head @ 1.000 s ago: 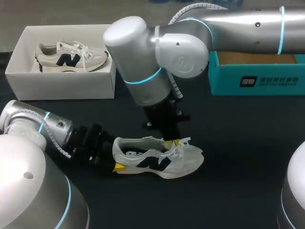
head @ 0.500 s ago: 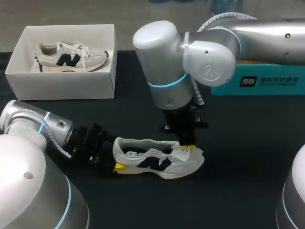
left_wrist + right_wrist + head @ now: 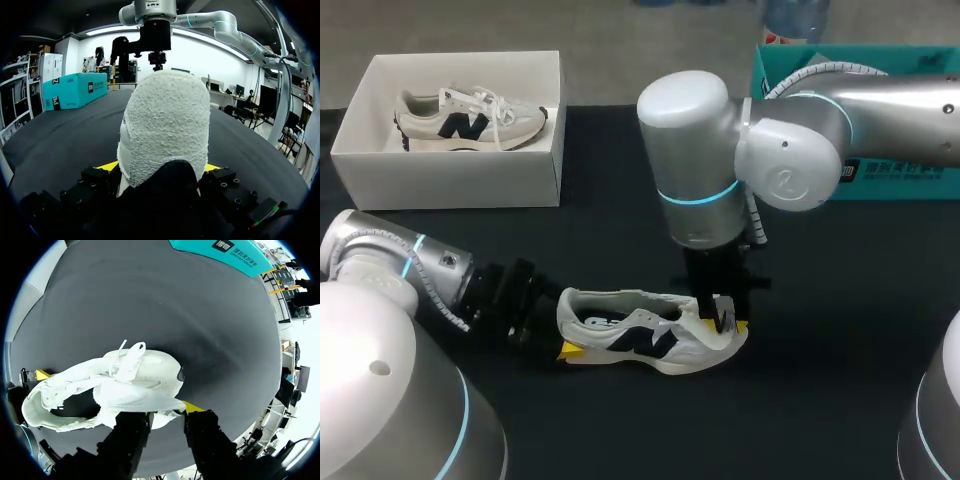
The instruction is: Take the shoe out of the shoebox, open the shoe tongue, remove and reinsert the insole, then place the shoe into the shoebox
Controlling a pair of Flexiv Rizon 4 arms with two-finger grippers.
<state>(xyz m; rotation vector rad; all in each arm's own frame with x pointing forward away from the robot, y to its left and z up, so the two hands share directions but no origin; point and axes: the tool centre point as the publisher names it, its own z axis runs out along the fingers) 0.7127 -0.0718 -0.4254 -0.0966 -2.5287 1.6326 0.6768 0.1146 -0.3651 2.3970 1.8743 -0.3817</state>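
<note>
Right gripper (image 3: pixel 725 321): pinched shut on tongue (image 3: pixel 142 398), over sneaker (image 3: pixel 640 336) forefoot. Left gripper (image 3: pixel 162 168): clamped on heel. Long axis runs between grippers; right arm nearer toe.

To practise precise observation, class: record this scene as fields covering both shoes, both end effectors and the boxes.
shoe: on the black table, outside any box
left end effector: shut on the shoe's heel
right end effector: at the tongue, grip unclear
white shoebox: open, far left, holds a second shoe
teal box: far right of the table
</note>
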